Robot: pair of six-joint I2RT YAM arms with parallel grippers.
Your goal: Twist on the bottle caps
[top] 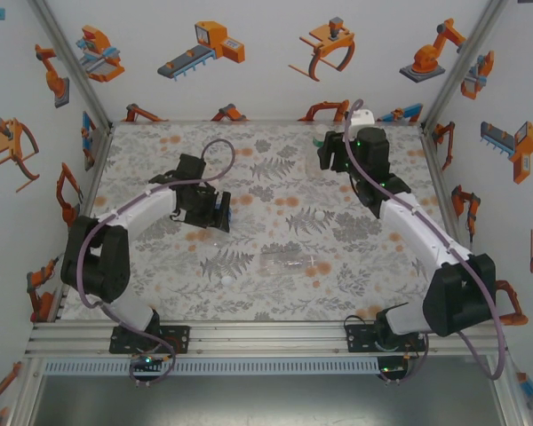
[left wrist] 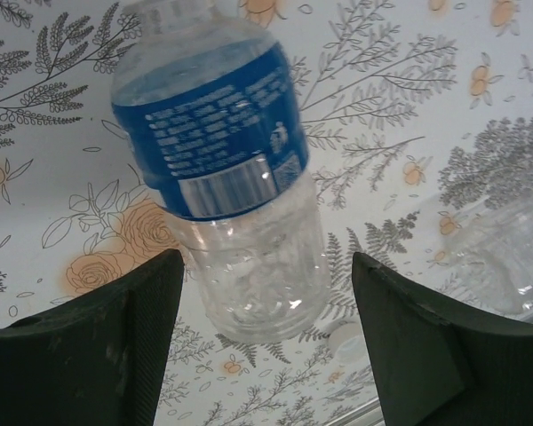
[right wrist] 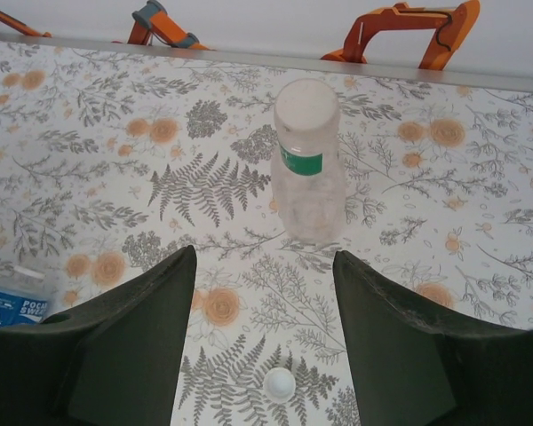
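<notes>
We saw the left gripper (top: pixel 209 213) out over the left-middle of the grey fern-and-orange-flower patterned mat (top: pixel 160 288). The clear plastic bottle with the blue label (left wrist: pixel 222 169) sat between its two dark fingers (left wrist: pixel 107 346). In the left wrist view those fingers stood spread on either side of the bottle's clear lower half, not clenched. A strip of mat showed between the right-hand finger and the bottle, while the left-hand fingertip sat right at the bottle's edge, and we could not tell whether it touched. We also could not tell whether the bottle lay on the mat or hung above it. Past its base a small white round plastic cap (top: pixel 226 278) lay on the mat, nearer to us than the gripper. To the right of that cap, the clear unlabelled plastic bottle (top: pixel 289 262) lay on its side around the near-middle of the mat. The right gripper (right wrist: pixel 265 253) hovered at the far right of the mat with its fingers (right wrist: pixel 133 337) released and nothing between them. Ahead of it, well apart, the pale plastic bottle with a green band and a round white top (right wrist: pixel 306 169) stood upright on the mat. A second small white round cap (right wrist: pixel 279 383) lay on the mat, showing in the right wrist view low in the gap between the fingers.
</notes>
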